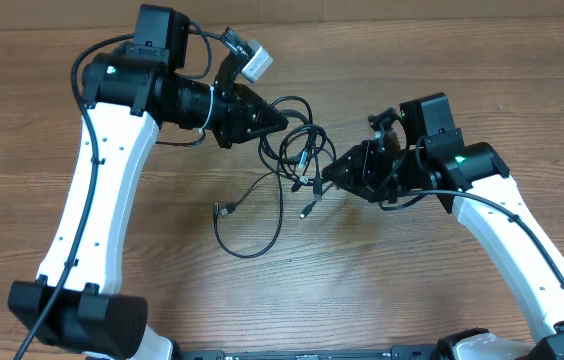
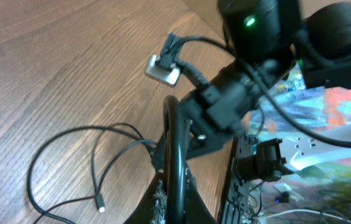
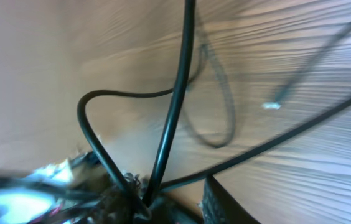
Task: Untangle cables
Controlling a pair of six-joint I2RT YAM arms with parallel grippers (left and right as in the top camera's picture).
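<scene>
Left arm [image 1: 97, 190]: is rising along the left side of the wooden table [image 1: 412, 290] and bending over towards 3 o'clock.

Left gripper [image 1: 280, 120]: is clenched above the table. In the left wrist view one black strand is running straight up out of its fingers, so it is grasping the cables [image 1: 300, 150].

Cables: are sitting as a knot of thin black loops near the table's middle, between the two grippers. The left gripper is at the knot's 10 o'clock and the right gripper at its 4 o'clock.

Loose loop [image 1: 247, 250]: is trailing from the knot towards 7 o'clock and lying flat on the wood.

Plug ends: one [image 1: 218, 211] is lying at 8 o'clock of the knot, and another [image 1: 305, 212] at 6 o'clock.

Right gripper [image 1: 324, 177]: is pointing towards 9 o'clock at the knot's edge. In the blurred right wrist view several strands are meeting at its fingers, but whether it is clamping them cannot be told.

Right arm [image 1: 522, 250]: is coming up from 5 o'clock.
</scene>
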